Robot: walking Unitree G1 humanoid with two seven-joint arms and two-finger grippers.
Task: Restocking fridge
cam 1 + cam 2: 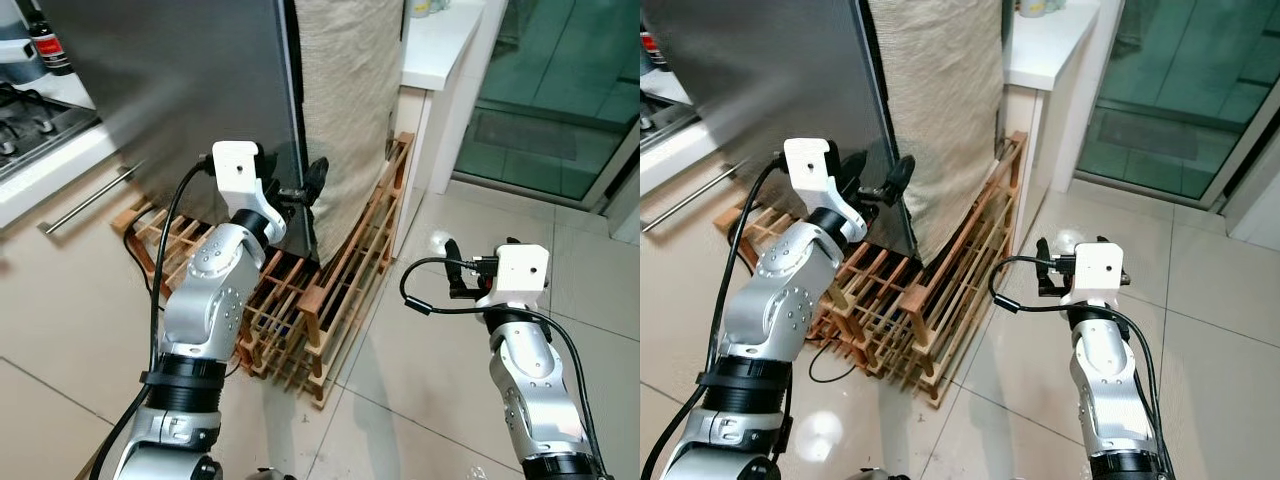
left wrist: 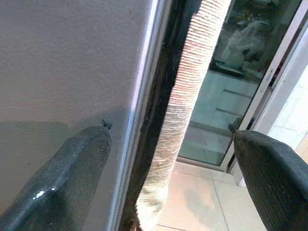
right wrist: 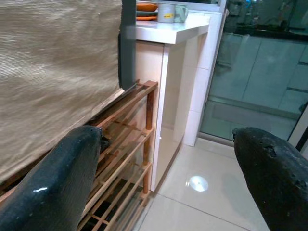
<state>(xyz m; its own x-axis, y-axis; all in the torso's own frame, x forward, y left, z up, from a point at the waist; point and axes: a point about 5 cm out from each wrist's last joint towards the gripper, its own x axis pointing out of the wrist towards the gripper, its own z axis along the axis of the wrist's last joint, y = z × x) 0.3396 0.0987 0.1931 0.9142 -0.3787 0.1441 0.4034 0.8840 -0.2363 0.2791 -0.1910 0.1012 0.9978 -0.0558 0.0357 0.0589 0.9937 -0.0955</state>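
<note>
The fridge's dark steel door stands shut at the upper left. A beige woven cloth hangs down the fridge's side. My left gripper is raised at the door's right edge and is open. In the left wrist view one finger lies against the door face, and the door edge and the cloth sit between the fingers. My right gripper is open with nothing in it, well above the tiled floor to the right of the fridge.
A slatted wooden rack lies under and beside the fridge. A white counter stands behind it, with glass doors at the right. At the left are a stove, a bottle and a drawer handle.
</note>
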